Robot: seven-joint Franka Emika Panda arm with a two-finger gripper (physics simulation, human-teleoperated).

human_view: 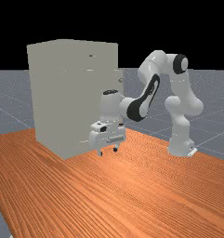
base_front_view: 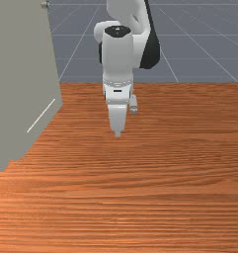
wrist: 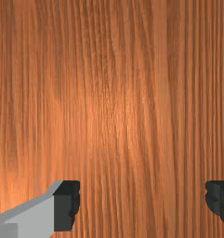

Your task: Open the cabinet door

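See the grey cabinet (human_view: 71, 102) at the far view's left, with a small knob (human_view: 121, 80) at one edge. Hold the gripper (human_view: 108, 151) apart from it, above the wooden table (human_view: 132, 195), with jaws wide. Reach from the far view's right.

No text, label, brand, number or sign can be read in the front, far or wrist view.
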